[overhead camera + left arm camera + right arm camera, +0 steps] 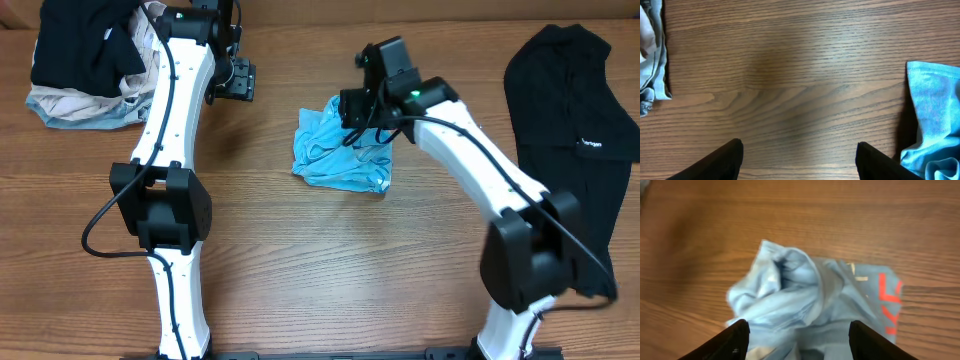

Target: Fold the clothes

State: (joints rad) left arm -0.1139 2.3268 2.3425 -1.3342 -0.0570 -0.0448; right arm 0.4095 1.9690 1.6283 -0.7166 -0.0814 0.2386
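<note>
Wood table: plain grain; both arms reach in over it
Right gripper: fingers spread wide, pinching nothing; hangs right over the heap
T-shirt: light blue, crumpled in a lump mid-table, under the right gripper; a puffed-up fold rises between the fingers in the right wrist view
Left gripper: also spread, empty; over bare wood, with the shirt's edge at the side of its view
Risk, grab: we judge a pinch on that puffed fold would take several layers at once; the lump would lift whole instead of opening out
Risk, one-arm pull: with the left gripper off the cloth, a lone tug could drag the shirt across the table; no hem or sleeve shows to aim for
Risk, neighbours: bundle of black and beige sits close by the left arm and could snag; black garment lies beside the right arm's lower links
Writing: red lettering on the shirt, partly folded under; we can't read it; white mark on the black garment too small to read
</note>
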